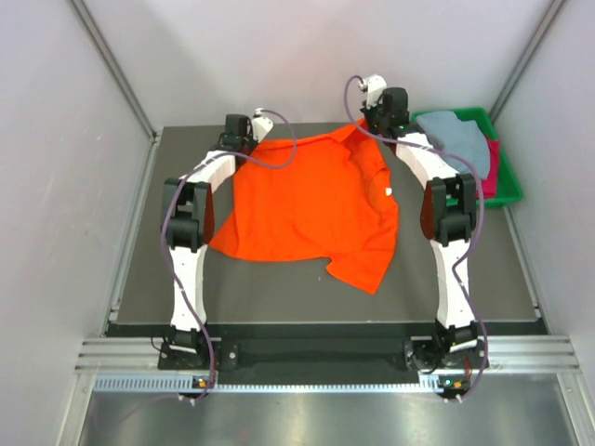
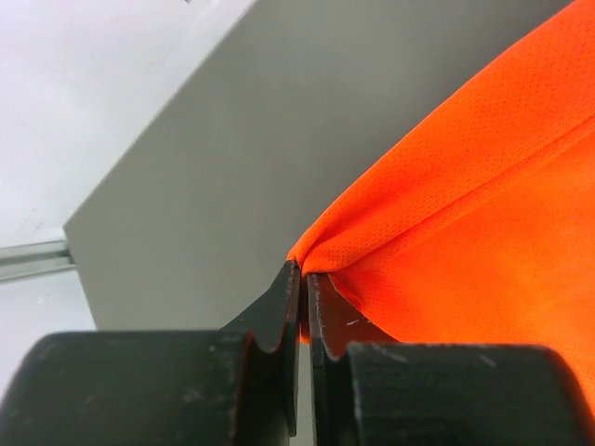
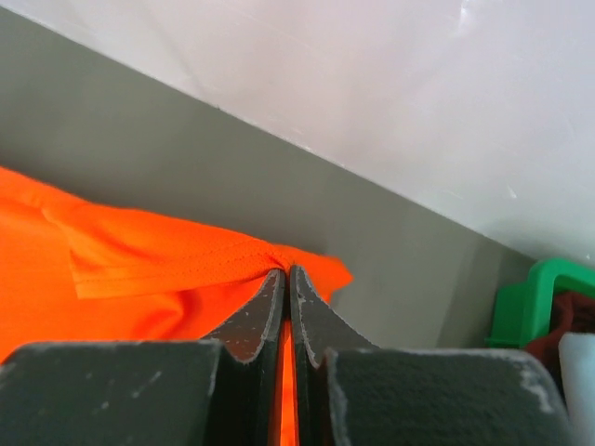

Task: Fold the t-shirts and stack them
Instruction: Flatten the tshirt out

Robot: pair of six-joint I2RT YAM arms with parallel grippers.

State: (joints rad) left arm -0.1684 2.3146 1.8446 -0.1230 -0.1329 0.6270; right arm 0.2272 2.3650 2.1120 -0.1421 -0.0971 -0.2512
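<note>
Pinching the orange t-shirt point(image 1: 311, 200) at its far edge, I am clenching my left jaws and right jaws on its cloth while it is lying spread across the tabletop point(image 1: 279, 288).

I work in a robotics lab test cell, not a home: plain white panel walls point(image 1: 46, 186) on aluminium struts point(image 1: 112, 65) box in my dark grey tabletop point(image 1: 279, 293). My left arm point(image 1: 191, 251) and right arm point(image 1: 446, 251) are bolted to a slotted metal rail point(image 1: 112, 355) at its near edge.
</note>
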